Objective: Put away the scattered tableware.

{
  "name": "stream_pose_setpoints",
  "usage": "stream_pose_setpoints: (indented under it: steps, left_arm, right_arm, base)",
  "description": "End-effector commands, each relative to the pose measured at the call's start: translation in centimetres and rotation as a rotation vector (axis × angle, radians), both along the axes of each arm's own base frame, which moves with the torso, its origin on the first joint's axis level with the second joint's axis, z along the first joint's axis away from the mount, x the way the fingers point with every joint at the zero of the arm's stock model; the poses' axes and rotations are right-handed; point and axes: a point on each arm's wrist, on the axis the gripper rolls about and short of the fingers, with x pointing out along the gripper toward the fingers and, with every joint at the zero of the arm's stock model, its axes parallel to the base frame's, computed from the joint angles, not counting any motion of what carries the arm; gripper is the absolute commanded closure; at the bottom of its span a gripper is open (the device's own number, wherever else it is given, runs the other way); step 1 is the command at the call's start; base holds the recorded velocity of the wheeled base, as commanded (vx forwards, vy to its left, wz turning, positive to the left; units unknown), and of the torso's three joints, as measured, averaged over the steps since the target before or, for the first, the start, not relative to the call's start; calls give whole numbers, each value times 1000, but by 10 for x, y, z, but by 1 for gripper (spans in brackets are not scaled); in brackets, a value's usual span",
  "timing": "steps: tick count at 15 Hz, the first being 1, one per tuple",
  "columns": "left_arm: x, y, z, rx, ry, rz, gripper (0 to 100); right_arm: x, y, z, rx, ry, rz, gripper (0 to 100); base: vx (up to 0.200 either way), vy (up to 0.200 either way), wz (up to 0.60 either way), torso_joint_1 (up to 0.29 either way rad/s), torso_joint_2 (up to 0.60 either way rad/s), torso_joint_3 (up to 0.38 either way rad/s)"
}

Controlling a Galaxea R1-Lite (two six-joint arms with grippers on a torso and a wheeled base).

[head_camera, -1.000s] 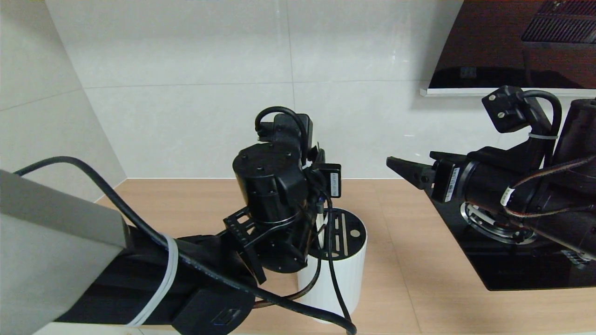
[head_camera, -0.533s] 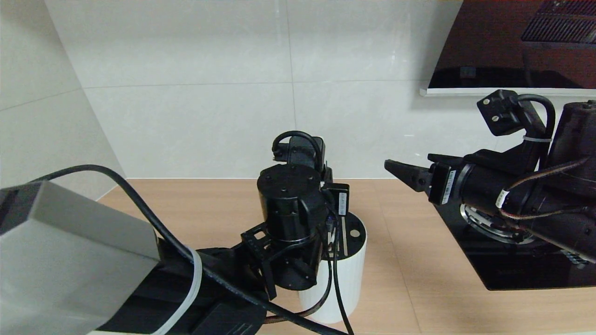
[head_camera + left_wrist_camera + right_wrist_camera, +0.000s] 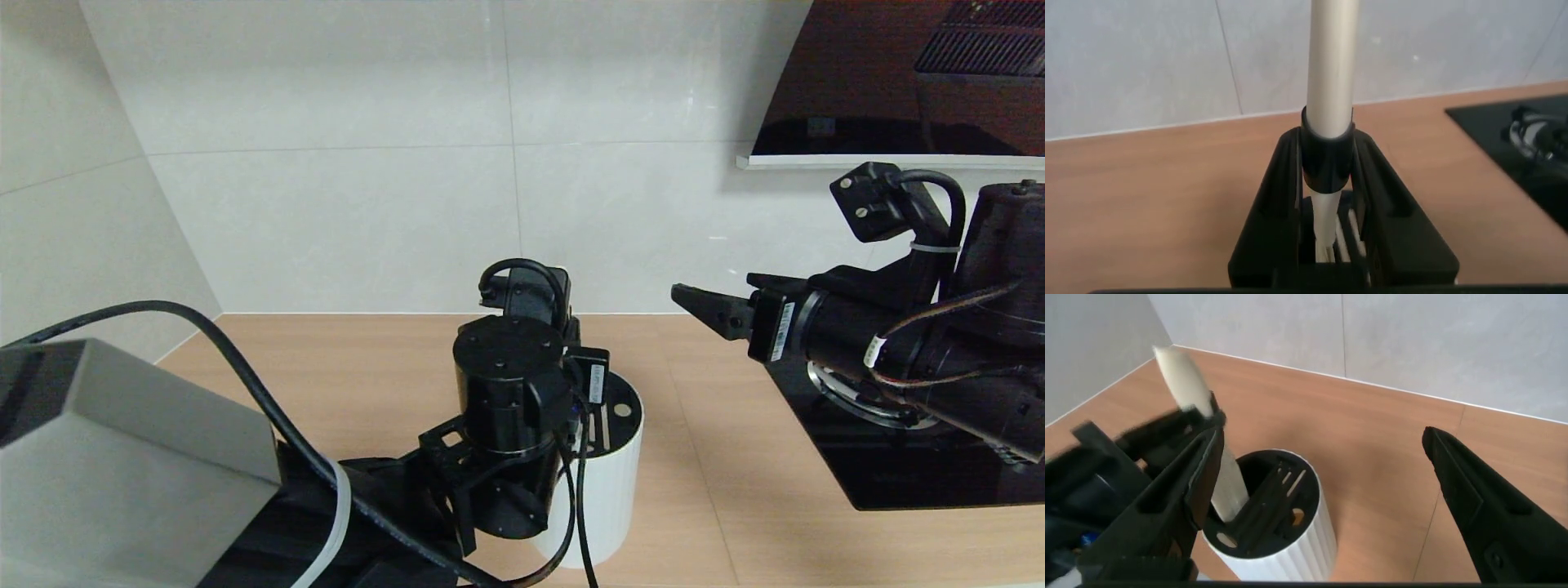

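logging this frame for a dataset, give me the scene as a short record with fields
left gripper: jaws shut on the cream-handled utensil, directly above the holder
holder: white cylinder with a black slotted top, upright on the wooden counter
cream-handled utensil: roughly upright, lower end at the slotted top; depth cannot be told
right gripper: jaws open, empty, raised to the holder's right near the black hob

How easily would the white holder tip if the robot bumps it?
Probably not easily: the holder is a wide cylinder standing upright on the counter. It looks taller than wide, though, so a hard shove near its top might rock it. The handle reaching down to its slotted lid could lever it too.
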Motion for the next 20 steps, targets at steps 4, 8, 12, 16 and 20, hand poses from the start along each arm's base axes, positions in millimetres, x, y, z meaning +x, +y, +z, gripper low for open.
stream_pose_setpoints:
  steps: [4,8,12,16,20]
  left_arm:
    - [3,-8,-26,19,54,-7,100]
    - [5,-11,-35,25,69,-7,100]
    - [4,-12,-37,32,74,-9,0]
    - [3,-12,-37,33,75,-12,0]
    - [1,-12,-34,24,69,-15,0]
  right_arm:
    - [1,1,-2,-5,7,0,0]
    - [2,2,-3,-10,9,2,0]
    - [2,2,-4,-11,10,2,0]
    - [1,2,-5,-14,12,3,0]
    - [1,2,-5,-15,13,3,0]
  base:
    - [0,0,0,0,0,0]
    - [0,0,0,0,0,0]
    - [0,0,0,0,0,0]
    - [0,0,0,0,0,0]
    - [0,0,0,0,0,0]
